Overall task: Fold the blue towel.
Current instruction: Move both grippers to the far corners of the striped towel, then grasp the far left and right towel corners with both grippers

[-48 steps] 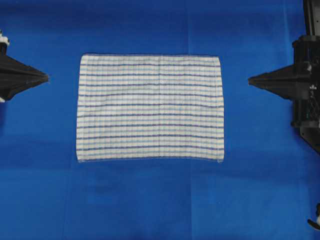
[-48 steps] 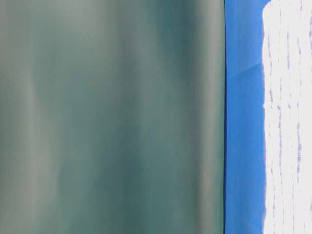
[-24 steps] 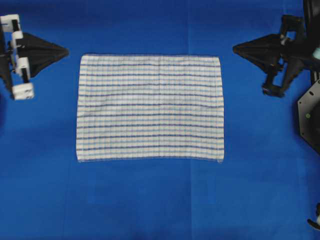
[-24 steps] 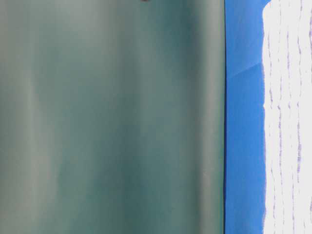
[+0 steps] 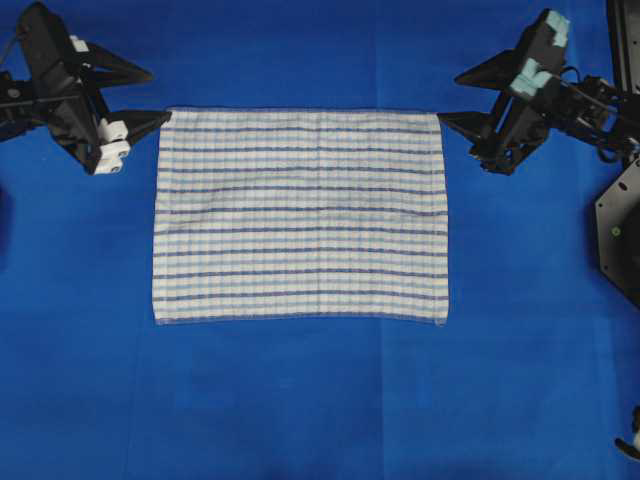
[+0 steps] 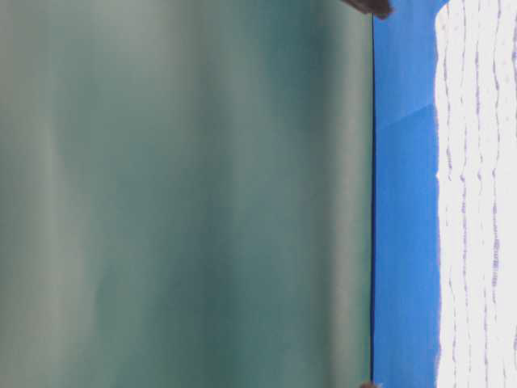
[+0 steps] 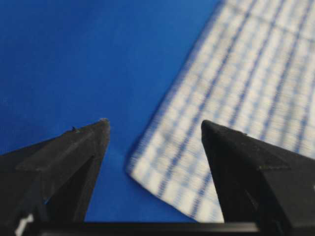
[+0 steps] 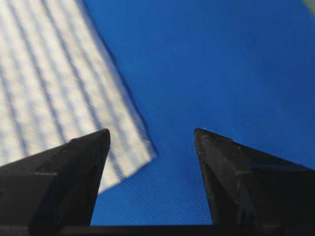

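The blue towel (image 5: 300,215), white with thin blue stripes, lies flat and spread out on the blue table covering (image 5: 300,400). My left gripper (image 5: 158,96) is open at the towel's far left corner, with its lower finger touching or just short of the corner. In the left wrist view the towel (image 7: 236,73) has its corner between the spread fingers of the gripper (image 7: 153,123). My right gripper (image 5: 449,97) is open at the far right corner. In the right wrist view the towel (image 8: 49,73) reaches in beside the left finger of the gripper (image 8: 151,131). Neither holds anything.
A black arm base (image 5: 620,230) stands at the right edge. The table-level view shows a blurred green surface (image 6: 186,194), a strip of the blue covering (image 6: 404,242) and the towel's edge (image 6: 477,194). A dark fingertip (image 6: 367,6) shows at its top.
Both grippers have moved from the table's sides inward and toward the far edge, to the towel's far corners. They have turned, so their spread fingers now show. The towel has not moved.
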You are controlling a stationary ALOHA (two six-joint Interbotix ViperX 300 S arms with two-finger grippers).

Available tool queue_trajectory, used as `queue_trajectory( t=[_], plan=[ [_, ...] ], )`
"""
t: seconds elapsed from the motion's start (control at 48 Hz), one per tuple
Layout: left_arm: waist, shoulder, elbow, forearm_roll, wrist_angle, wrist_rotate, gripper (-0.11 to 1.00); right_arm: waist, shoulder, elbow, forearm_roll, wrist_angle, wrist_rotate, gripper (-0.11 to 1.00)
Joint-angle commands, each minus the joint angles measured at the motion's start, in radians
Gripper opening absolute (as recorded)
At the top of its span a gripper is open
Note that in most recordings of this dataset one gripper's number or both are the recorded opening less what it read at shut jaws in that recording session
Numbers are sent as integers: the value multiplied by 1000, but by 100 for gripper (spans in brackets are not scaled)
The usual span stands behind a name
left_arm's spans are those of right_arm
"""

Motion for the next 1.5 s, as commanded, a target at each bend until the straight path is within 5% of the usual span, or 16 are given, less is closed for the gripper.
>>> queue_trajectory(
  t=[0.0,0.583,0.708,0.916,0.999,1.478],
  plan=[
    [21,54,-17,-2,-54,0,70,-14,51,-20,6,-48,2,72],
    [46,328,-89,-3,-104,-3,66,2,235,-57,41,-118,2,70],
    [44,348,-89,-3,-100,-5,45,20,242,-52,43,-118,2,58],
    [15,353,-91,-2,-94,-3,4,43,244,-52,43,-118,2,14],
    [8,353,-92,-3,-92,-3,4,43,242,-55,43,-118,2,5],
    [-31,190,-92,-2,17,0,4,43,153,-61,43,-84,-3,5]
  ],
)
